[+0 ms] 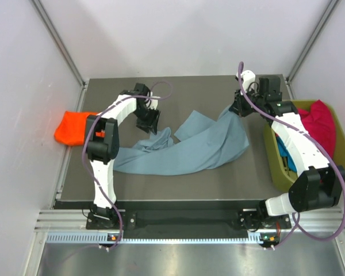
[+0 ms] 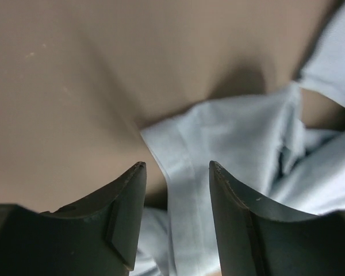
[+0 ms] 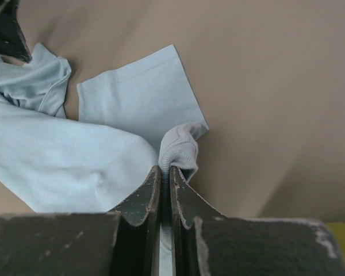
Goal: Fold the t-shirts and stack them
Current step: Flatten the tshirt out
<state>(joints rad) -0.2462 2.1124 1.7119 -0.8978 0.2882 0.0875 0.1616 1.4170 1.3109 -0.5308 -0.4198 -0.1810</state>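
Top view: the blue shirt (image 1: 190,150) lies rumpled mid-table, its long axis running from near-left to far-right. Your right gripper (image 1: 240,108) is on its far-right end. Your left gripper (image 1: 150,123) hangs over the bunched left part and is the nearer arm there. Open table (image 1: 201,95) lies behind; the orange shirt (image 1: 73,127) sits at the left edge, the bin (image 1: 278,175) at the right

Left wrist: jaws apart, with a hemmed edge of the shirt running between them, unpinched; bare table beyond

Right wrist: jaws clenched on a ribbed fold of the blue shirt, cloth trailing left
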